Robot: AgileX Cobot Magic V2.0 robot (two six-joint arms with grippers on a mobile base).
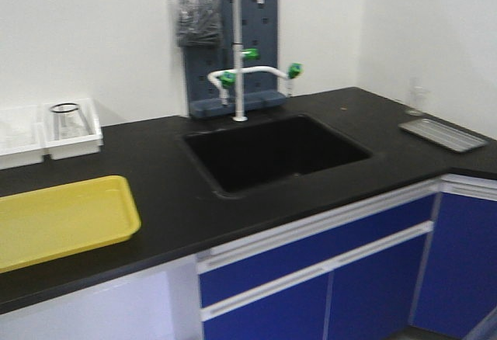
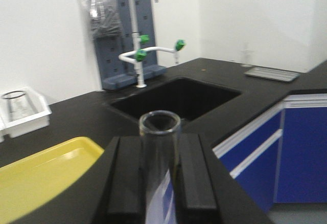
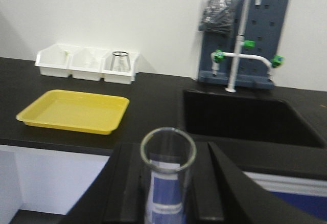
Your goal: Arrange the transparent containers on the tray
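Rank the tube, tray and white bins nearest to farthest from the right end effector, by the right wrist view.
1. Tube, held in the right end effector.
2. Tray, ahead, left.
3. Bins, far left, at the wall.

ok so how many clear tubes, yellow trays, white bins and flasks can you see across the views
clear tube: 2
yellow tray: 1
white bin: 3
glass flask: 1
total: 7
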